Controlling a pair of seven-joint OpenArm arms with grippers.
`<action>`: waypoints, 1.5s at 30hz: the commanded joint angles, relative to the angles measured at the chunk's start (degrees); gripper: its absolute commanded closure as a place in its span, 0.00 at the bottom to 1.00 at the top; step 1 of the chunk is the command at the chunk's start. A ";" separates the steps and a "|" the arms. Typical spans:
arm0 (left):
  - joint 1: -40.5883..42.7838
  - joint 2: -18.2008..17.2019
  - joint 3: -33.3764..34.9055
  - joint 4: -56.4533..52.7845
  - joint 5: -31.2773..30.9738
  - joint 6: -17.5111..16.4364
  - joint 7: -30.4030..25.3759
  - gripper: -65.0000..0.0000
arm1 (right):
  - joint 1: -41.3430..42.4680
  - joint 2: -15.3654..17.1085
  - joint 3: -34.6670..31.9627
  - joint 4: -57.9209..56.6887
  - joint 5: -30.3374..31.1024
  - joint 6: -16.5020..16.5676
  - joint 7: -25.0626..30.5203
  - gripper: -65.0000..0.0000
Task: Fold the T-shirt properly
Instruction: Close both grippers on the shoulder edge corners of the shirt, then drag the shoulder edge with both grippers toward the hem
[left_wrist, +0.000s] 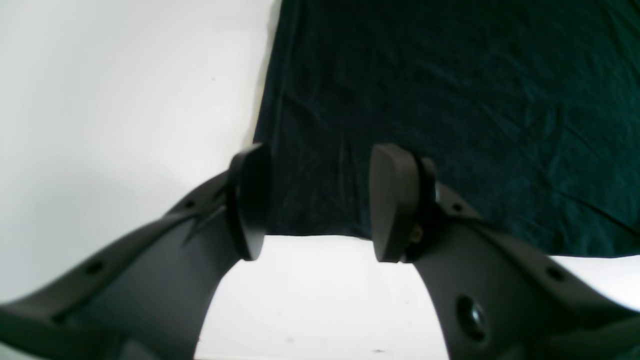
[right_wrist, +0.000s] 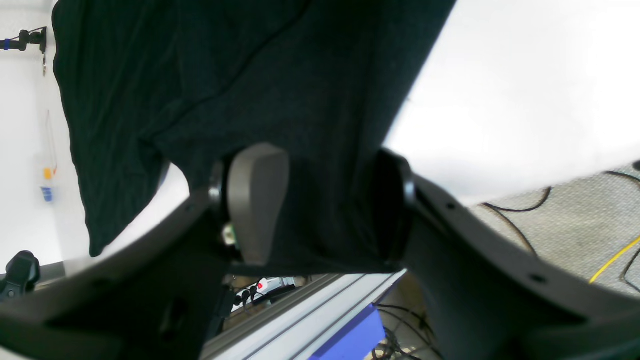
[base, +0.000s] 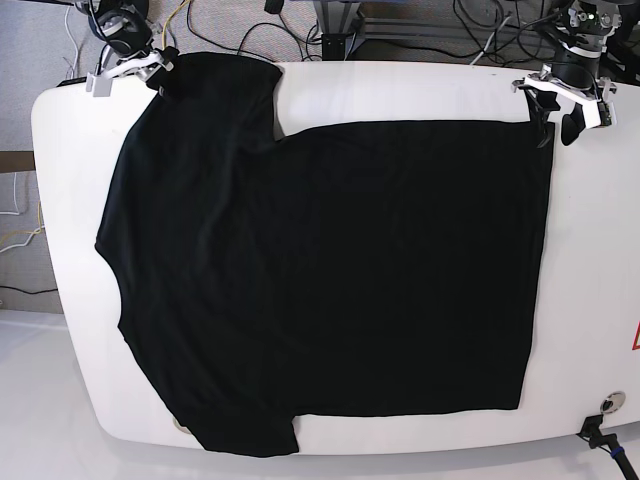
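Across the white table (base: 70, 180) the T-shirt (base: 330, 280) lies spread flat, plain black side up, with no print showing. Its hem runs along the table's right side and its sleeves reach toward the left side, one at the far left corner, one at the near edge. Laid out this way, it looks ready for a first fold, and each arm waits at a far corner of the cloth.

At the far right corner, the left gripper (left_wrist: 320, 200) hovers with its fingers spread. The shirt's hem corner lies below and between the pads (left_wrist: 250, 200), and I judge it is not yet pinched, since table shows under the tips.

At the far left corner, the right gripper (right_wrist: 320, 205) sits at the sleeve, where the cloth reaches the table's edge. Sleeve fabric fills the gap between its two fingers (right_wrist: 257, 200), which stand apart on either side of it. Whether they already press the fabric I cannot tell.
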 joint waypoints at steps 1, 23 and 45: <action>0.48 -0.51 -0.54 0.90 -0.20 -0.21 -1.52 0.54 | -0.83 0.22 -0.08 0.10 -2.08 -0.85 -2.01 0.55; -8.40 -0.24 -12.32 -1.21 -9.87 -2.14 24.07 0.28 | -0.48 0.66 -0.17 0.10 -2.08 -0.85 -2.01 1.00; -16.40 -0.07 -6.52 -18.27 -9.96 -11.81 32.07 0.28 | -0.39 0.57 -0.17 0.10 -2.08 -0.85 -2.01 1.00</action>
